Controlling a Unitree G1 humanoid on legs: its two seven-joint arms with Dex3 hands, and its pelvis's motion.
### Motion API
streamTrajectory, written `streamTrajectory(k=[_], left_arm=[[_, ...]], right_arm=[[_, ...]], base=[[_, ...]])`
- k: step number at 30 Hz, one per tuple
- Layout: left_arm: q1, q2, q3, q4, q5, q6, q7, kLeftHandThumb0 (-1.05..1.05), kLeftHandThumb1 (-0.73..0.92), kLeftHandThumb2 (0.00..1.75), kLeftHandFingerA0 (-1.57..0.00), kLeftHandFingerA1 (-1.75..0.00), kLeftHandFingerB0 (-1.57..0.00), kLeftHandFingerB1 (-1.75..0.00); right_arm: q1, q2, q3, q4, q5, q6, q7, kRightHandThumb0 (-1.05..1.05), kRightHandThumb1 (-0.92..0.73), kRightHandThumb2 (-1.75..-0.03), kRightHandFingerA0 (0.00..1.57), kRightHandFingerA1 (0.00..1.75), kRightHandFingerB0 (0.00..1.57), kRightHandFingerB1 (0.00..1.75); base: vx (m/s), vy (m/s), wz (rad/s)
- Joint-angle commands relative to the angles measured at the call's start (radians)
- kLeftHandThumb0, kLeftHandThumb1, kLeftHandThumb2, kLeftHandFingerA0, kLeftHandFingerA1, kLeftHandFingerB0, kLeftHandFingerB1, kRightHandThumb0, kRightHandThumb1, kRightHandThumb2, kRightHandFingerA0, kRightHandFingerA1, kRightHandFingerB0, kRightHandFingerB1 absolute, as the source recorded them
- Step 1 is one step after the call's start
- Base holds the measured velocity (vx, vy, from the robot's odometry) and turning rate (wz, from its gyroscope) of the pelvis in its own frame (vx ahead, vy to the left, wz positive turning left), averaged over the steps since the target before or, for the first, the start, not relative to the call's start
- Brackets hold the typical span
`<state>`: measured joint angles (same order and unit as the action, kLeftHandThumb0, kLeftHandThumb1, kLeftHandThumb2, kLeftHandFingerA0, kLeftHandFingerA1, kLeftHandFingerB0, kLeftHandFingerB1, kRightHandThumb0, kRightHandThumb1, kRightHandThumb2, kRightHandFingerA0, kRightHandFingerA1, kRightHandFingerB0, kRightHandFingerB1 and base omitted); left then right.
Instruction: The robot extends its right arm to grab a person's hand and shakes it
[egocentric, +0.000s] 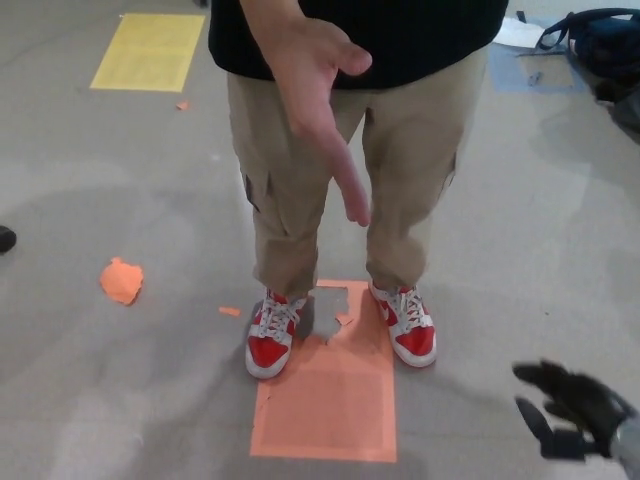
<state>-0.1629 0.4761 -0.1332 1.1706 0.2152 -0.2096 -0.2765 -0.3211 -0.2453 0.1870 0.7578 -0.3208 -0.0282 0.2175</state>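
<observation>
My right hand (572, 408) was at the lower right corner of the head view, its black fingers (545, 377) spread apart and empty. My left hand was out of frame. The person's hand (318, 95) was extended toward me at the upper centre, palm open, thumb up and fingers angled downward, well apart from my right hand and above and to its left. The person stood facing me in a black shirt (400, 35), tan cargo trousers (400, 180) and red-and-white sneakers (268, 340), with both feet at the top edge of an orange floor marking (325, 400). A torn orange scrap (121, 280) lay on the grey floor (120, 400) to the left. A yellow floor marking (148, 50) lay at upper left, and a dark bag (600, 45) at upper right.
</observation>
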Motion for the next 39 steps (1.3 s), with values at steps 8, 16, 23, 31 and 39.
streamTrajectory(k=[8,16,23,31,39], left_arm=[[0.026,0.034,-0.002,-0.005,0.009,-0.019,-0.022,-0.49,0.86,0.65,-0.30,-0.36,-0.26,-0.33],[-0.003,0.037,0.003,-0.006,0.004,-0.024,-0.029,-0.51,0.86,0.65,-0.31,-0.37,-0.24,-0.32],[-0.006,0.045,0.021,-0.008,-0.015,-0.050,-0.052,-0.52,0.86,0.65,-0.32,-0.38,-0.26,-0.34],[-0.013,0.043,0.018,-0.007,-0.005,-0.049,-0.044,-0.51,0.86,0.65,-0.33,-0.38,-0.25,-0.33],[-0.021,0.041,0.019,-0.013,0.000,-0.027,-0.037,-0.49,0.86,0.66,-0.28,-0.36,-0.22,-0.32]], right_arm=[[-0.112,0.006,0.041,-0.985,-0.148,0.493,0.203,-0.89,-0.79,-1.13,0.00,0.22,0.00,0.17],[-0.322,0.011,0.099,-0.890,-0.158,0.522,0.248,-0.93,-0.80,-1.16,0.00,0.19,0.00,0.14],[-0.495,0.014,0.177,-0.786,-0.185,0.564,0.293,-0.96,-0.78,-1.16,0.00,0.20,0.00,0.16],[-0.615,0.045,0.227,-0.625,-0.150,0.588,0.317,-0.97,-0.75,-1.15,0.00,0.20,0.00,0.17],[-0.719,0.094,0.274,-0.381,-0.115,0.613,0.365,-1.02,-0.67,-1.13,0.00,0.13,0.00,0.10]], base=[[0.00,0.000,0.00],[0.00,0.000,0.00],[0.00,0.000,0.00],[0.00,0.000,0.00],[0.00,0.000,0.00]])
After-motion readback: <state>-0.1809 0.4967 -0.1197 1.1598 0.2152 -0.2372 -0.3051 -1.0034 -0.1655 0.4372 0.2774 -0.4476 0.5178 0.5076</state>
